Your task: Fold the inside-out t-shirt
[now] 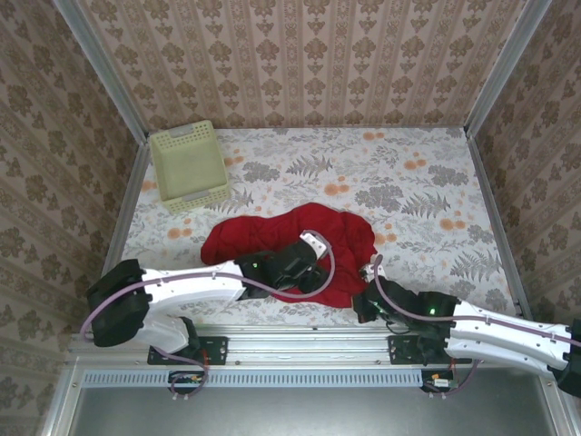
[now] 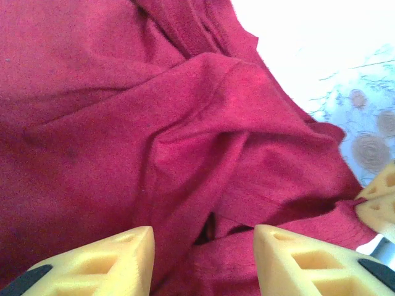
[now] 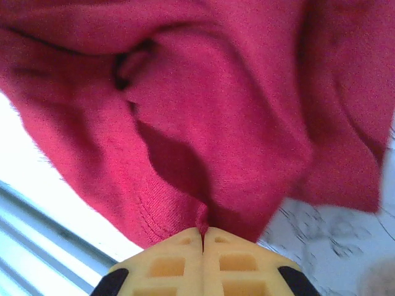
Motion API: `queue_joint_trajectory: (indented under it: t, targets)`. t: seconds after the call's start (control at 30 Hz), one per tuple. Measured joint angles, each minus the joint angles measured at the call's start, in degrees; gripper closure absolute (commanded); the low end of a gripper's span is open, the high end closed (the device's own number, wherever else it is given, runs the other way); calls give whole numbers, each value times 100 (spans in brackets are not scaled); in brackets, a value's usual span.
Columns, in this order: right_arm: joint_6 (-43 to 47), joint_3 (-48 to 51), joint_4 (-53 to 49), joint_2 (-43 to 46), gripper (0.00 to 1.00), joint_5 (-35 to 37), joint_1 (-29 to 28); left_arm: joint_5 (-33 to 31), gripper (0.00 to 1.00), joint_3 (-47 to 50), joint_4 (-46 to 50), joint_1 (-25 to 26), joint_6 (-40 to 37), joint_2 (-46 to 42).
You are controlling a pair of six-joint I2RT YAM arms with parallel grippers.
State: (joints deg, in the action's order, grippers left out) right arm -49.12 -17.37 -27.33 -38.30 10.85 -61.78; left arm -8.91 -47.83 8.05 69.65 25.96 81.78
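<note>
**Top external view: red heap, one pinch on, one grip waiting**

Shows the inside-out t-shirt (image 1: 250, 243) bunched in a rumpled heap at the near middle of the flowered table (image 1: 427, 182), well apart from the pale basket (image 1: 189, 168) at the far left corner. Nowhere near flat; reads as the sorting-out stage, with folding proper not yet begun.

Over to the right wrist view: finds the right gripper (image 3: 203, 233) pressed fully together, stitched hem nipped between its tips. Probably serves as an anchor, pinning the shirt's near right edge for drawing the cloth out against it.

Switching to the left wrist view: catches the left gripper (image 2: 202, 237) roughly half open, poised just above a ridge of folds, nothing between its fingers (image 2: 123, 253). Seems lined up for a fresh bite on that raised crease. Could easily take two layers at once, given the overlap beneath. Glimpses the right gripper's yellow tips at the right edge there too, clamped on the same hem, near enough for working the cloth between both.
</note>
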Motion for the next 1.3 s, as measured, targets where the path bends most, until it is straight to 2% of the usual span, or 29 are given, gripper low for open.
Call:
queue_joint_trajectory:
  t: [0.17, 0.33, 0.53, 0.63, 0.77, 1.03, 1.3]
  targets:
    - [-437, -55, -295, -772, 99, 46, 0, -184, 57, -400, 387, -66, 116, 581]
    - [-466, -468, -533, -1220, 70, 164, 0, -87, 64, -444, 577, -155, 146, 918]
    - [-192, -953, -592, -1058, 66, 293, 0, 116, 79, -426, 520, -164, 203, 925]
    - [-120, -1126, -492, -1294, 67, 341, 2, 240, 83, -332, 374, -201, 256, 925]
    - [-74, -1244, -94, -1987, 64, 380, 2, 317, 81, -149, 192, -229, 323, 922]
    - [-28, -1644, 442, -3154, 49, 667, 2, 350, 71, 470, -240, -428, 634, 555]
    - [81, -2020, 487, -4002, 46, 992, 46, 378, 62, 885, -531, -619, 883, 173]
